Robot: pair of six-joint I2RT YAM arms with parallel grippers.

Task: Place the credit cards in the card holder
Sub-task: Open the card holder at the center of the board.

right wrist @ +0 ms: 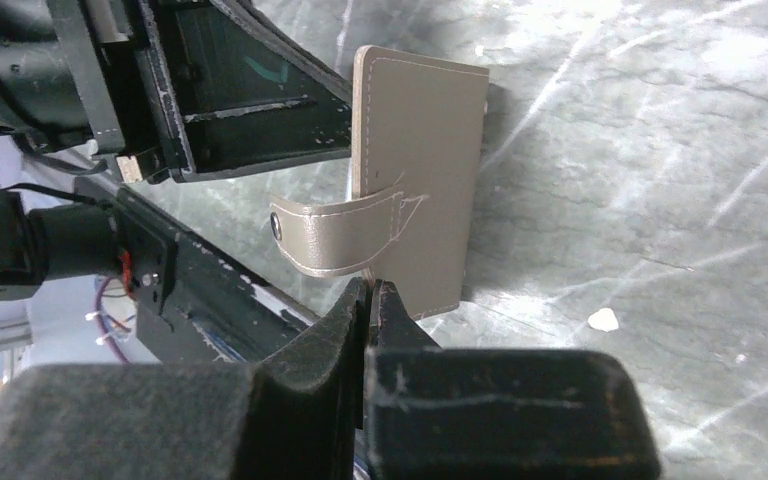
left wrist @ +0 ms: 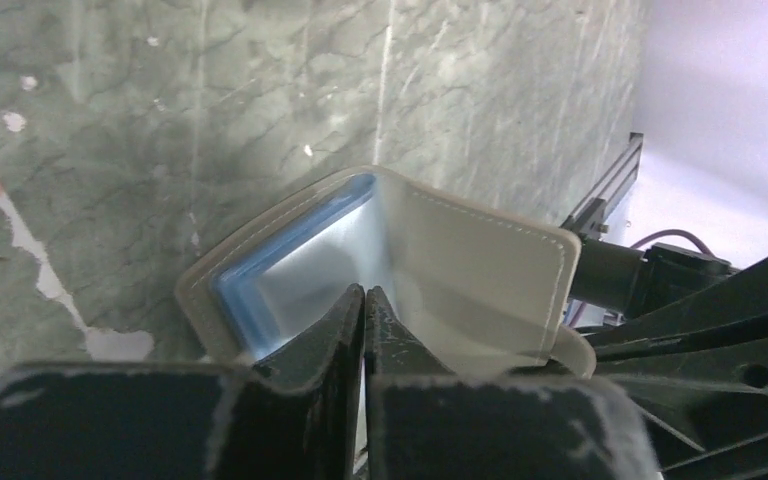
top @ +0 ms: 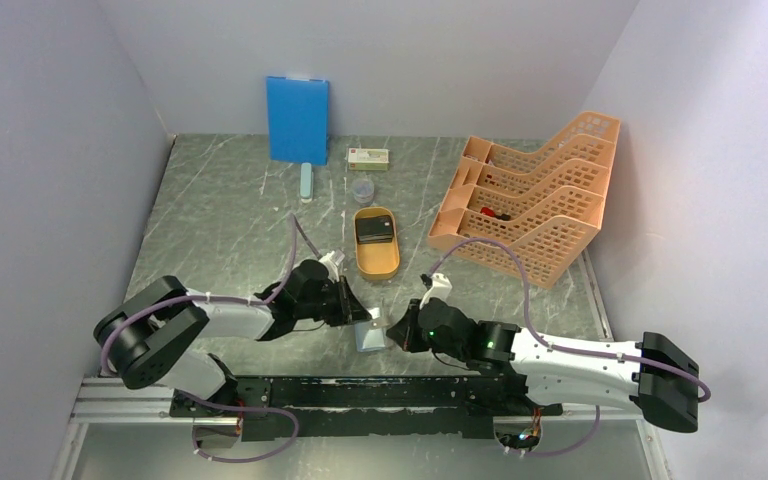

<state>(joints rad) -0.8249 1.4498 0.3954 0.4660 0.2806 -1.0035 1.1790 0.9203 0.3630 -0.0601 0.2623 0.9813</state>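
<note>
The taupe-grey card holder (top: 369, 336) stands half open near the table's front edge, between my two grippers. Its pale bluish inner faces (left wrist: 305, 260) show in the left wrist view. The outer flap with its strap (right wrist: 430, 180) shows in the right wrist view. My left gripper (left wrist: 365, 292) is shut, with a pale sliver of the card holder pinched between its jaws at the open side. My right gripper (right wrist: 370, 287) is shut on nothing, its tips by the flap just below the strap. The dark credit cards (top: 374, 231) lie in an orange oval tray (top: 377, 270) further back.
An orange mesh file rack (top: 530, 200) fills the back right. A blue board (top: 297, 119) leans on the back wall. A white-and-green box (top: 368, 157), a small clear cup (top: 362, 188) and a pale blue stick (top: 306, 182) lie near it.
</note>
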